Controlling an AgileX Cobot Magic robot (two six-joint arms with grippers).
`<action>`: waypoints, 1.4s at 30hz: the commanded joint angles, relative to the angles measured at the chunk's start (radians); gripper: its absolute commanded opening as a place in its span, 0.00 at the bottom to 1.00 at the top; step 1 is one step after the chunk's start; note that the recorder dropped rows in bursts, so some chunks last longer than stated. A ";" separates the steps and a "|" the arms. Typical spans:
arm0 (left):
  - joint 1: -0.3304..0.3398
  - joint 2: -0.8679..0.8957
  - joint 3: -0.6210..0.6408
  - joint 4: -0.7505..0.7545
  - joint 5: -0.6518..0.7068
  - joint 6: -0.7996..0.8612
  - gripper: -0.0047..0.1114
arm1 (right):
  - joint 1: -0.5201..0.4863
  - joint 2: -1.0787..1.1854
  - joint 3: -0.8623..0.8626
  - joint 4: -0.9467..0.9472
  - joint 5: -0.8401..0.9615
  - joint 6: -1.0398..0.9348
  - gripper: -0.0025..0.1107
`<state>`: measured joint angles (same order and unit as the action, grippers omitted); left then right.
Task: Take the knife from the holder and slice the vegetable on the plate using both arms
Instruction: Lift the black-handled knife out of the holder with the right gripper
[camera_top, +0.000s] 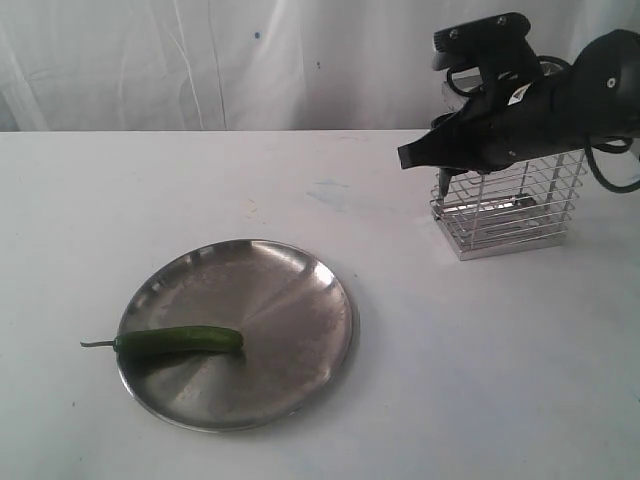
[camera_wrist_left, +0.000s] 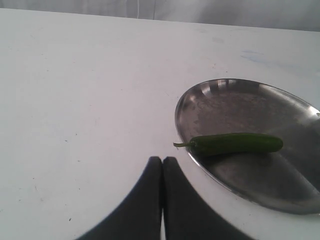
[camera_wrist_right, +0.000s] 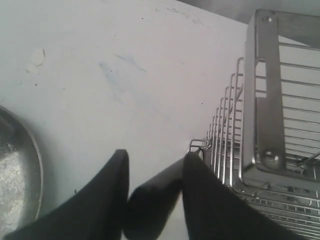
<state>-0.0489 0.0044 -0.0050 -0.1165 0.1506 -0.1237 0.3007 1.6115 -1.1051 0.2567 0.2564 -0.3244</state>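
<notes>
- The knife (camera_wrist_right: 150, 200) showed only as a dark, matte, rounded handle lying in the gap between the right pincer's two fingers.
- In the exterior view a slim dark point (camera_top: 443, 183) hung below that pincer at the holder's left edge. Whether it sat inside the wires could not be told.
- The vegetable (camera_top: 180, 341) was slender, glossy and dark green. It lay crosswise on the left part of the plate (camera_top: 290, 290), with its thin stem reaching out over the left rim.
- The right arm (camera_top: 560, 100) reached in from the right, above the holder (camera_top: 520, 215). Its black body was roughly level, with cables looping behind.
- The right pincer (camera_top: 415, 155) pointed left, just past the holder's top left corner. Its fingers were still open around the handle and closing, so it was not yet grasping the knife.
- The left pincer (camera_wrist_left: 162, 159) was clenched, its two dark fingers meeting along a thin seam with nothing between them. It hung over bare table (camera_top: 450, 380), just beside the plate's left rim and the stem. It fell outside the exterior view.
- The plate was round, shallow, dull steel with a raised rim and a smeared reflection.
- The holder was a tall box of shiny wire bars with a flat metal rim, standing at the far right, well apart from the plate.
- The table was plain white, with faint scuffs and a pale blue smudge left of the holder.
</notes>
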 joint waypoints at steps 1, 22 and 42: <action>-0.003 -0.004 0.005 -0.005 0.000 -0.008 0.04 | -0.002 0.001 -0.003 -0.005 0.009 -0.012 0.17; -0.003 -0.004 0.005 -0.005 0.000 -0.008 0.04 | -0.002 -0.133 -0.005 -0.033 -0.016 -0.012 0.02; -0.003 -0.004 0.005 -0.005 0.000 -0.008 0.04 | -0.002 -0.474 0.050 0.034 0.184 -0.010 0.02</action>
<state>-0.0489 0.0044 -0.0050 -0.1165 0.1506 -0.1237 0.3007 1.1878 -1.0883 0.2539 0.4304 -0.3364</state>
